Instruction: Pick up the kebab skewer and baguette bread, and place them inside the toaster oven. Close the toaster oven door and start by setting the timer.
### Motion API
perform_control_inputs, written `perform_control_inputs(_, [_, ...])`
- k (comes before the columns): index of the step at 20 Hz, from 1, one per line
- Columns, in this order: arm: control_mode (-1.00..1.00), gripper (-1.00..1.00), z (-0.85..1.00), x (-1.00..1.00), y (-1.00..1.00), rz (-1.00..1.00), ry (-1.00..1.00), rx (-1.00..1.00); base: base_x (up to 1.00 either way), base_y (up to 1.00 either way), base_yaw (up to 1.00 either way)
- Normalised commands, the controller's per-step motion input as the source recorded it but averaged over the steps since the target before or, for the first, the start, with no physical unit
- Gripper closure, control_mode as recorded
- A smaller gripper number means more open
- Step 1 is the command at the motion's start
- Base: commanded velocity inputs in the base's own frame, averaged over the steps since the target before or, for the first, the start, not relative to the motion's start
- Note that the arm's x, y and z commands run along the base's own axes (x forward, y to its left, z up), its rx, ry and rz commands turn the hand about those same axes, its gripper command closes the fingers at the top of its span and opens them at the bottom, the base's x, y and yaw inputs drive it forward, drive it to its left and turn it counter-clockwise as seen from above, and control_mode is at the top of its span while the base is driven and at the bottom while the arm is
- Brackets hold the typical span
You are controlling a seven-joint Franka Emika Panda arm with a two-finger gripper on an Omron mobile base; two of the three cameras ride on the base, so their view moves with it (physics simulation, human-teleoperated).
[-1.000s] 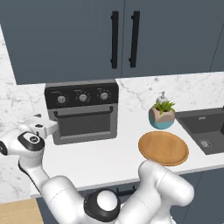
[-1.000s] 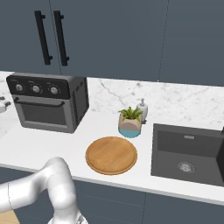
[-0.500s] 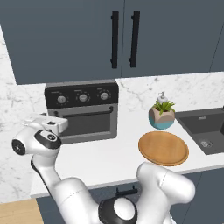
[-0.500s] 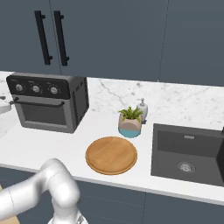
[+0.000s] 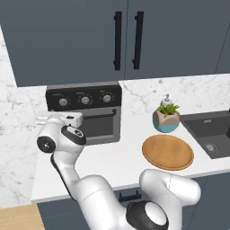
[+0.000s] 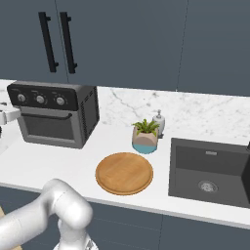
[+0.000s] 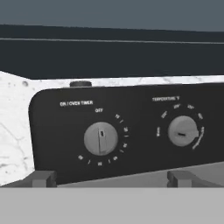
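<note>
1. White marble-look surface (image 6: 58, 161) runs under dark blue wall cabinets (image 5: 126, 36) with black bar handles.
2. Far left: toaster oven (image 6: 53, 114) stands against the backsplash, toaster oven door (image 5: 99, 126) shut, glass dark.
3. Gripper (image 7: 109, 178) hangs level with the oven's black control panel (image 7: 131, 127), jaws spread wide, nothing between them, fingertips (image 7: 41, 178) apart at either side.
4. Hand view: timer knob (image 7: 100, 138) straight ahead, pointer at OFF; temperature knob (image 7: 183, 131) to its right.
5. Middle: round wooden plate (image 6: 124, 173), bare on top.
6. Behind it: potted plant (image 6: 145, 137) and soap dispenser (image 6: 158, 121).
7. Right: dark sink (image 6: 210, 168).
8. Skewer, baguette: cannot tell where.
</note>
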Motion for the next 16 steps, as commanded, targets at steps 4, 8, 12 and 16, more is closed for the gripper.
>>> perform_control_inputs(4, [-1.0,-1.0,0.17,0.0,-0.1,0.09,0.0,0.0,0.0,0.0,0.0])
perform_control_inputs(8, [-1.0,-1.0,0.0,0.0,0.0,0.0,0.0,0.0,0.0,0.0,0.0])
perform_control_inputs(12, [-1.0,-1.0,0.0,0.0,0.06,0.02,0.0,0.0,0.0,0.0,0.0])
perform_control_inputs(16, [-1.0,-1.0,0.0,0.0,0.25,0.06,0.0,0.0,0.0,0.0,0.0])
